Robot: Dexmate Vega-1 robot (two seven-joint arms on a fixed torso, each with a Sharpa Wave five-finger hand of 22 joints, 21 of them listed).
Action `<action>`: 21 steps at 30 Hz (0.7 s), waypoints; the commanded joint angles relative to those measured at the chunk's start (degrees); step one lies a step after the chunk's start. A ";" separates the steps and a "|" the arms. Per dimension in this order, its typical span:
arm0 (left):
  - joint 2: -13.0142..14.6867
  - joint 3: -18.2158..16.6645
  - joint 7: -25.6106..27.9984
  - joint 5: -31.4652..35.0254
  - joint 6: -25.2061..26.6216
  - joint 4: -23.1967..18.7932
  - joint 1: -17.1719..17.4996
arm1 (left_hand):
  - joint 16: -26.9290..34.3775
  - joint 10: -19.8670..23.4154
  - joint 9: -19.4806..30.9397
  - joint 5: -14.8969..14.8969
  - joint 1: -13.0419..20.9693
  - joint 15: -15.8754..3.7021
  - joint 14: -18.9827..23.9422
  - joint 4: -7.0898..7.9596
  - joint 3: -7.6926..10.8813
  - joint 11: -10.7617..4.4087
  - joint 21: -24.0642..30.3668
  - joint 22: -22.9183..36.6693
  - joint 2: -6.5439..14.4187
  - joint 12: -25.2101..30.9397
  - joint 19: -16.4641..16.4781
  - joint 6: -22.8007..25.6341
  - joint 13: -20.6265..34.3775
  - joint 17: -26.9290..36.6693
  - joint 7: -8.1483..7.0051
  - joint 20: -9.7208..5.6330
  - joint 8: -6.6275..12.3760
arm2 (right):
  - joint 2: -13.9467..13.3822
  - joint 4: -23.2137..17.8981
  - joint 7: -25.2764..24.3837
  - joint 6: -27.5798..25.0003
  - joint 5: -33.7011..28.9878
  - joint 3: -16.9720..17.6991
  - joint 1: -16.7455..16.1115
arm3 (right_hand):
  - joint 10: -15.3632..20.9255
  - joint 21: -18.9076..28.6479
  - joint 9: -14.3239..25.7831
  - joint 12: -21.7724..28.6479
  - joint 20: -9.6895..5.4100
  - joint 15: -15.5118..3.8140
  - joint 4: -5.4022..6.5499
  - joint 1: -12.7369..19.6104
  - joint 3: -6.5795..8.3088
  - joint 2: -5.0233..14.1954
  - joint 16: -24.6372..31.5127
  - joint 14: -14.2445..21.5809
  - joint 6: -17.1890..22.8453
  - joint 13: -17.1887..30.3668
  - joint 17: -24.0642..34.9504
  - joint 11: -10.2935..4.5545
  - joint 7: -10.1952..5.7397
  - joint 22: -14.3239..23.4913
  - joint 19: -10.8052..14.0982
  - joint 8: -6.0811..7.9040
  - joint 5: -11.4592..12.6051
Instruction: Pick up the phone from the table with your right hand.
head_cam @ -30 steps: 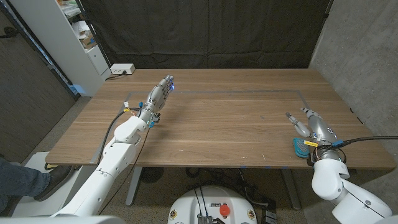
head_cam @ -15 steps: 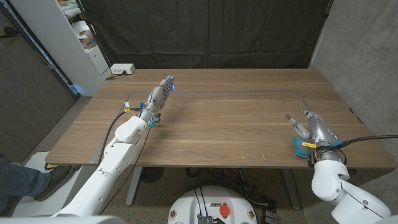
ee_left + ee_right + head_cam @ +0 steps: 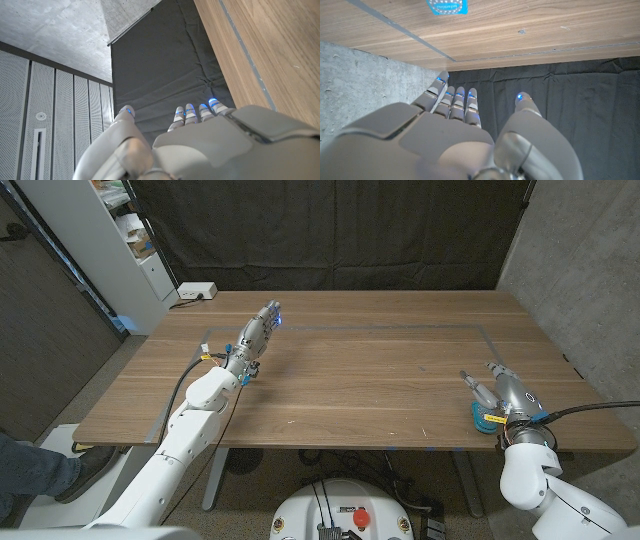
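A wooden desk (image 3: 380, 380) with a thin taped outline is seen against a black curtain (image 3: 330, 230), with a concrete wall (image 3: 580, 270) on the right and a white shelf unit (image 3: 120, 240) at the far left. A white box lies on the desk's far left corner. "Infantino" can be read on the phone. The phone (image 3: 484, 417), turquoise-cased and dotted, lies at the near right edge, partly covered by the right robot hand (image 3: 495, 388), whose fingers are extended and hold nothing. The left robot hand (image 3: 258, 332) is held straight-fingered over the far left, empty.
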 commanded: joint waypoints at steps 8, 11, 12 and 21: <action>0.55 -0.20 1.04 0.03 0.22 -2.06 1.21 | -0.18 0.04 -0.07 0.03 0.12 0.09 -0.50 -0.33 0.04 0.16 -0.27 0.18 0.66 -0.01 -5.96 0.53 0.07 0.00 0.22 0.15 -0.09 | -1.12 0.66 -1.27 -0.99 -0.11 -1.85 -0.66 | 0.66 -0.31 -0.09 -0.35 -0.16 -0.26 -0.50 1.00 0.23 -0.06 -0.14 1.00 0.10 0.16 -0.05 -0.30 -0.22 0.07 0.78 -0.03 0.51; 0.62 -0.18 1.27 0.12 0.24 -2.29 1.45 | -0.18 0.03 -0.07 0.03 0.13 0.06 -0.51 -0.35 0.04 0.22 -0.32 0.19 0.69 -0.02 -5.94 0.57 0.07 0.00 0.20 0.16 -0.08 | -1.07 0.68 -1.40 -1.59 -0.01 -2.19 -0.62 | 0.68 -0.38 -0.10 -0.37 -0.17 -0.26 -0.59 1.11 0.25 -0.07 -0.17 1.04 0.09 0.16 -0.07 -0.33 -0.26 0.07 0.85 -0.04 0.57; 0.59 -0.19 1.28 0.03 0.26 -2.34 1.52 | -0.18 0.06 -0.07 0.03 0.13 0.06 -0.51 -0.36 0.04 0.22 -0.35 0.19 0.70 -0.01 -5.98 0.58 0.07 0.00 0.21 0.19 -0.07 | -1.17 0.70 -1.43 -1.78 -0.04 -2.35 -0.63 | 0.68 -0.39 -0.10 -0.38 -0.17 -0.30 -0.60 1.13 0.26 -0.08 -0.18 1.03 0.09 0.16 -0.07 -0.33 -0.31 0.07 0.86 -0.04 0.58; 0.83 0.00 0.71 -0.27 -0.13 -2.38 1.55 | -0.17 0.04 -0.07 0.03 0.14 0.05 -0.48 -0.41 0.02 0.18 -0.48 0.19 0.74 -0.03 -5.94 0.59 0.07 0.00 0.20 0.25 -0.08 | -1.99 0.66 -1.77 -3.81 -0.39 -3.88 -0.03 | 0.87 -0.59 -0.10 -0.38 -0.13 -0.30 -0.80 1.38 0.32 -0.08 -0.23 1.18 -0.02 0.18 -0.12 -0.36 -0.36 0.08 1.06 -0.10 0.72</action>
